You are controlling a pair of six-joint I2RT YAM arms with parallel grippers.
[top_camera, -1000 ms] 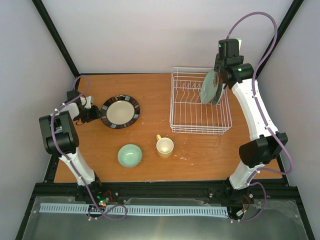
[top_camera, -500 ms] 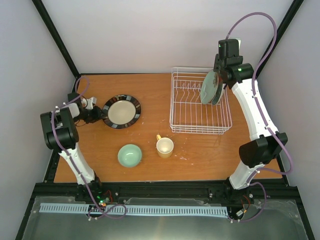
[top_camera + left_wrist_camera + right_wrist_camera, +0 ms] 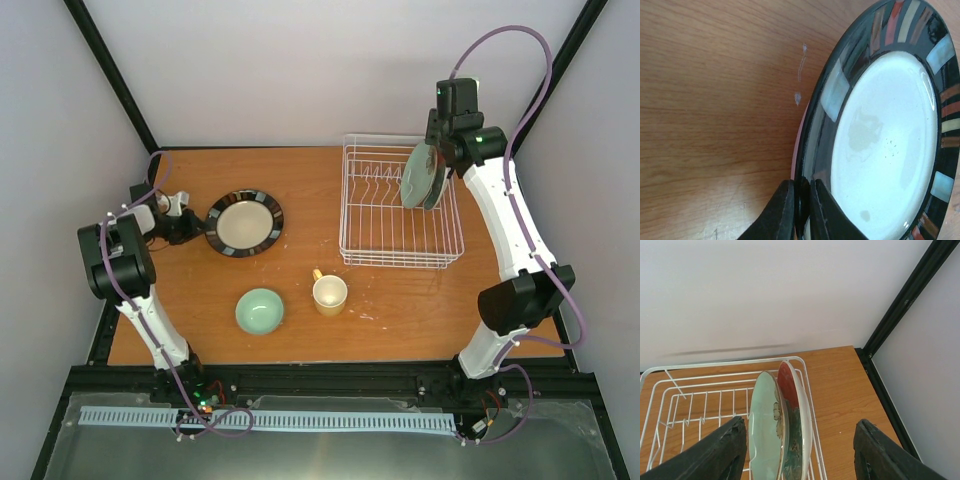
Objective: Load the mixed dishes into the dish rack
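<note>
A dark plate with a cream centre (image 3: 243, 222) (image 3: 885, 130) lies at the table's left. My left gripper (image 3: 188, 226) (image 3: 804, 210) is shut on its left rim, one finger over it and one under. A pink sliver (image 3: 796, 145) shows beneath that rim. The white wire dish rack (image 3: 345, 205) (image 3: 670, 375) stands at the back right. A mint-green plate (image 3: 417, 176) (image 3: 762, 430) and a red plate (image 3: 792, 390) stand upright in it. My right gripper (image 3: 438, 148) (image 3: 801, 424) hangs open above them, touching neither. A mint-green bowl (image 3: 260, 310) and a cream-yellow mug (image 3: 329, 294) sit near the front.
Black frame posts (image 3: 110, 70) rise at both back corners, with pale walls (image 3: 300, 60) close behind. The right post (image 3: 905, 295) stands just beyond the rack. The table's front edge (image 3: 330, 360) runs along the arm bases.
My left gripper has closed on the dark plate's rim, and the plate has shifted slightly right. The right arm has not moved.
</note>
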